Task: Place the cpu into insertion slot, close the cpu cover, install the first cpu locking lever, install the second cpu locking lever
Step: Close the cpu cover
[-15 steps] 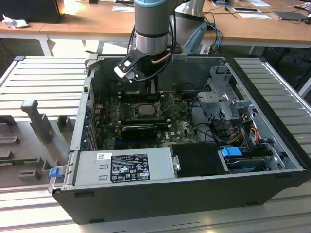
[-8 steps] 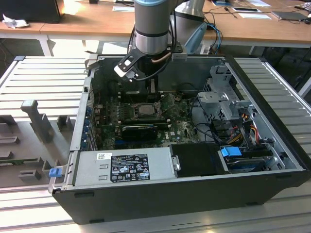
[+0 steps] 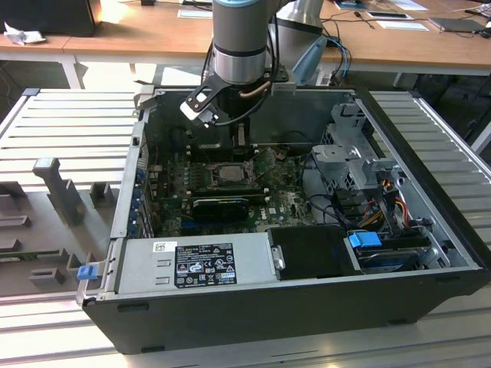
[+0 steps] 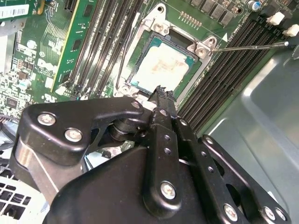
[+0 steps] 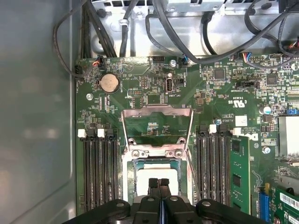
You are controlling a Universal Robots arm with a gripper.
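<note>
1. Exterior view: the arm (image 3: 242,46) reaches down into the open computer case (image 3: 230,307). The insertion slot (image 3: 230,174) lies directly beneath its working end. How the jaws stand cannot be read from here.

2. Second wrist view: the gripper (image 4: 162,91) has its jaws pressed together with nothing between them. The cpu (image 4: 161,65) lies flat inside the insertion slot (image 4: 202,46), just past the fingertips, with its pale metal top facing up. A thin locking lever (image 4: 252,45) sticks out free over the memory slots (image 4: 224,74), off to one side of the jaws and not hooked down.

3. First wrist view: the gripper (image 5: 159,182) is again closed tight and empty-handed, its tips over the near edge of the cpu (image 5: 149,175). I cannot tell whether they touch it or hover just above. The cpu cover (image 5: 156,111) is swung open and lies back on the far side of the slot from the jaws, with green board showing through its window. A locking lever (image 5: 191,154) runs loose alongside the slot.

4. Judged progress: placing the cpu looks done. Closing the cover and fastening both levers remain.
</note>
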